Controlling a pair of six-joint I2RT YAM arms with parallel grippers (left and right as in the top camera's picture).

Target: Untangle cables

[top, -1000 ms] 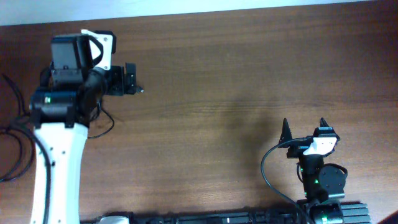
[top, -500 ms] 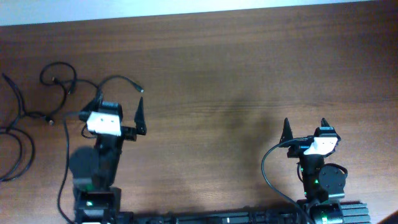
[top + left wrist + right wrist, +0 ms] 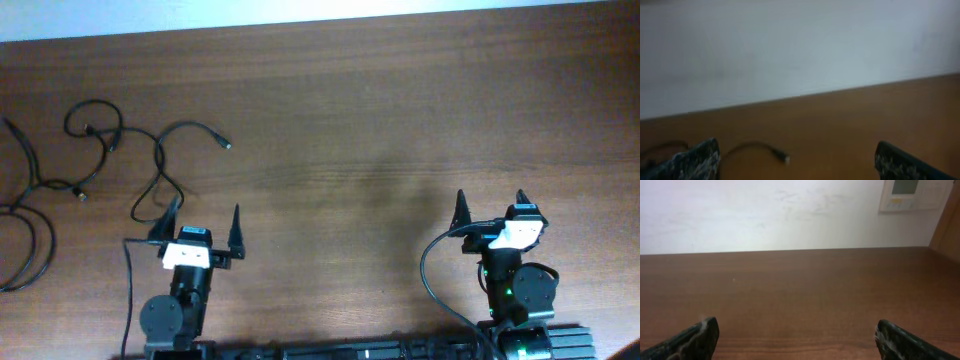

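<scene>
Brown wooden table (image 3: 400, 120). Both arms sit at the near edge. Left gripper (image 3: 206, 212) and right gripper (image 3: 489, 197) have jaws spread wide, holding nothing. Cables (image 3: 185, 124) lie loose at far-left, sprawled mostly left-to-right, one strand trailing down near left gripper. Plug end (image 3: 227, 146) points right.

Both arms black; left arm (image 3: 172, 315) and right arm (image 3: 527, 288) each carry a white block (image 3: 187, 256) behind the fingers and a round dark joint housing below it, with a green light (image 3: 508, 293) on the right one. A thin black cable (image 3: 428, 268) loops out from the right arm, and a second cable (image 3: 128, 295) runs alongside the left. Left gripper (image 3: 206, 215) and right gripper (image 3: 489, 200) have narrow, black, spike-shaped fingers; wrist views show left fingers (image 3: 695, 161) and right fingers (image 3: 692, 340) with pale speckled scuffing
</scene>
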